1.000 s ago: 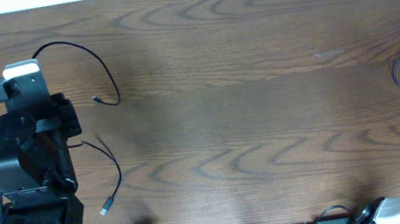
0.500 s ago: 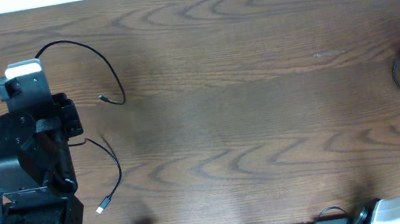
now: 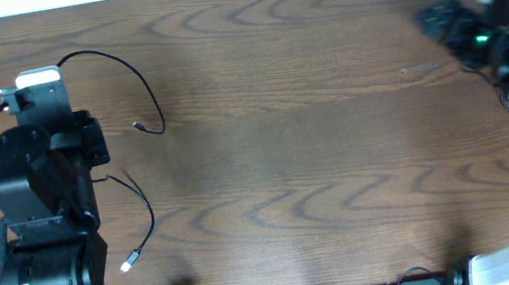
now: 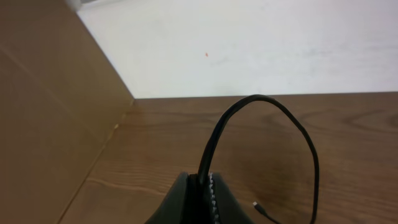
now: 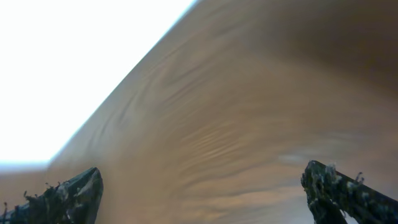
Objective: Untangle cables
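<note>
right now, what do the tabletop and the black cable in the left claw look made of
Tabletop: wood or wood-look laminate, matte; dark brown with wavy grain lines, and whether the grain is real or printed cannot be told. Black cable, pinched in the left claw: likely a rubbery plastic jacket, smooth-looking; it is thin and bends in a soft arch.

Left arm [image 3: 39, 190] at the left edge, jaws together; right gripper [image 3: 441, 22] at far right, jaws wide apart.
</note>
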